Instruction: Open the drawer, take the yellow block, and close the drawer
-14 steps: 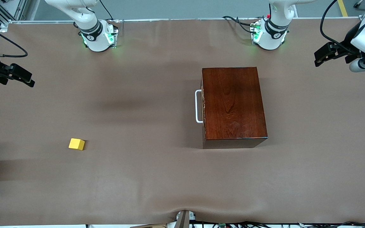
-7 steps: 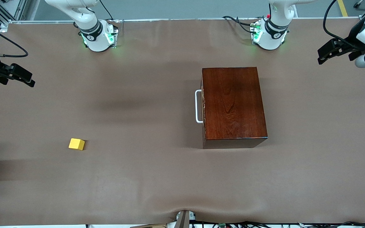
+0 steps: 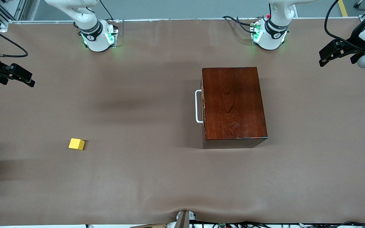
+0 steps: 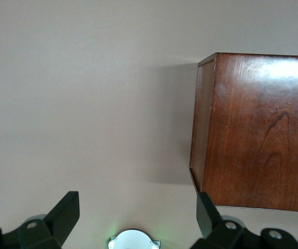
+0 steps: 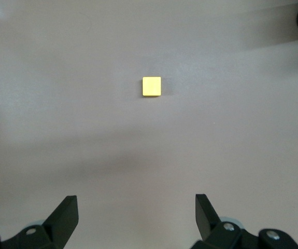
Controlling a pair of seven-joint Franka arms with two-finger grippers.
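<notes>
On the worktop (image 3: 157, 177) I see the drawer (image 3: 202, 107) shut in its dark wooden box (image 3: 233, 106). Nearer the camera, toward the right arm's end, lies the yellow block (image 3: 76, 144). Left tool (image 3: 326, 55) and right tool (image 3: 22, 76) hang with fingers apart, holding nothing.

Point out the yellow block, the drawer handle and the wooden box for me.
yellow block (image 3: 76, 144): front view, its top face.
drawer handle (image 3: 197, 106): front view, middle of the white bar.
wooden box (image 3: 233, 103): front view, middle of its dark top panel.
</notes>
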